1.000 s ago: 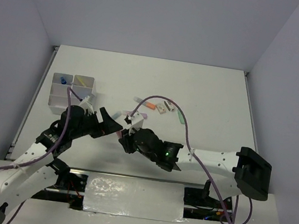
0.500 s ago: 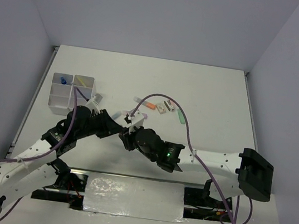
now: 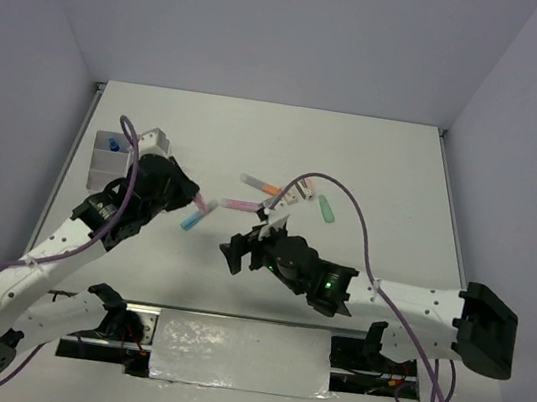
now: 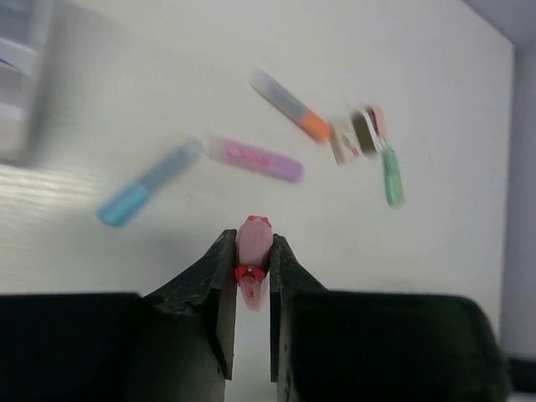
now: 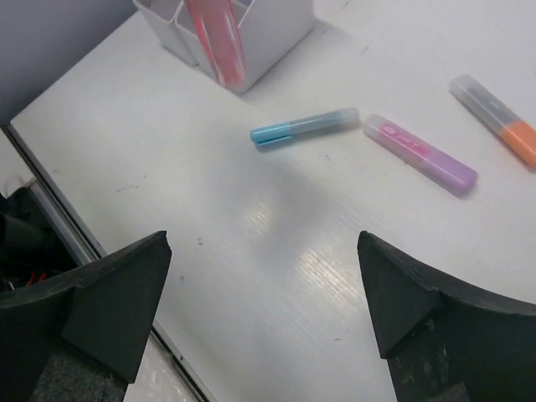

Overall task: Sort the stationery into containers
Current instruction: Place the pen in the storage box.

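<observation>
Pink marker [image 4: 254,239] is pinched in the left gripper [image 4: 250,270], jaws pressed tight on it and one end poking out past the tips, held up off the surface [image 3: 385,168]. From above, that gripper sits just right of the organizer [image 3: 101,172], which stands at the far left of the surface, partly covered by the left arm. A small blue-capped item [image 3: 115,147] shows in one of its far compartments.

Just below the held marker lies a blue marker [image 3: 190,220], flat on the surface and angled. Next to the right, a pink-and-purple marker [image 3: 241,204], close to the blue one but not touching. Further back and to the right, an orange-tipped marker [image 3: 263,185], then a little cluster of erasers [image 3: 296,193], then a green marker [image 3: 326,208] at the end of the spread.

Right gripper [image 3: 233,253] is on the near side of all that, jaws spread wide and gripping nothing. Its own camera looks down between the fingers [image 5: 126,293] at bare surface, with the blue marker and the pink-and-purple one lying just beyond.
</observation>
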Tool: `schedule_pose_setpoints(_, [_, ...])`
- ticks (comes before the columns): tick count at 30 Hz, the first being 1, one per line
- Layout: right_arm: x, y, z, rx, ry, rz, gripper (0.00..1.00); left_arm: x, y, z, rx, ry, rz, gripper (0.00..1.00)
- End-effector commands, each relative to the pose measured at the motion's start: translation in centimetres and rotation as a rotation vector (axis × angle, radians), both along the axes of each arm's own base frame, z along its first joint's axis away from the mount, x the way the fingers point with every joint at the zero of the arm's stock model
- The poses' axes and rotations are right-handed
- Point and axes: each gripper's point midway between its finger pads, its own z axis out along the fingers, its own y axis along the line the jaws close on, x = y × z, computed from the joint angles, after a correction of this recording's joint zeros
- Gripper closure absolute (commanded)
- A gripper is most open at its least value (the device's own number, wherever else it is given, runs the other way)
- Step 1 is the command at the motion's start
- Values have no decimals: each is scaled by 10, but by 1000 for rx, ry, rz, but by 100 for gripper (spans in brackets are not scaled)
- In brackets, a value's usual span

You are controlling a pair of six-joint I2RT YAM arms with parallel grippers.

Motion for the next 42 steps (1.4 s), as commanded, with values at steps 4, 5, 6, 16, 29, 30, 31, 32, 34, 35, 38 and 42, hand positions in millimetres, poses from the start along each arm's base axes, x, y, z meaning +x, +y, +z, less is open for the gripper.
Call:
schedule_pose_setpoints(4, [-4, -35, 31, 122, -5, -54, 0, 47, 120, 37, 267, -54, 550, 100])
schedule_pose_setpoints(5, [-6, -40, 32, 119, -4, -54, 0, 53, 133, 34, 290, -39, 609, 100])
schedule_pose_setpoints(6, [-7, -43, 31, 118, -2, -54, 0, 59, 141, 38, 293, -43, 651, 100])
schedule_pose_setpoints(16, [-12, -70, 40, 117, -3, -87, 0, 105, 197, 4, 400, 78, 821, 89])
schedule_pose_setpoints(29, [-21, -74, 67, 169, -26, -27, 0, 118, 199, -32, 398, 53, 812, 52])
schedule_pose_setpoints(30, [-20, -74, 68, 169, -27, -30, 0, 118, 198, -34, 391, 54, 814, 43])
schedule_pose_setpoints(31, [-20, -73, 67, 163, -25, -30, 0, 115, 198, -39, 391, 63, 811, 37])
schedule_pose_setpoints(32, [-19, -73, 66, 157, -25, -31, 0, 113, 199, -42, 392, 70, 811, 32])
schedule_pose_setpoints(34, [-17, -70, 63, 144, -14, -27, 0, 110, 198, -45, 379, 73, 811, 12])
schedule_pose_setpoints(35, [-13, -69, 62, 147, 0, -32, 0, 109, 196, -45, 369, 75, 806, 9])
schedule_pose_setpoints(38, [13, -66, 40, 78, 100, -58, 0, 104, 186, -35, 346, 81, 732, 1])
schedule_pose_setpoints(42, [43, -40, 8, -116, 166, 91, 0, 91, 161, 4, 293, 45, 566, 1])
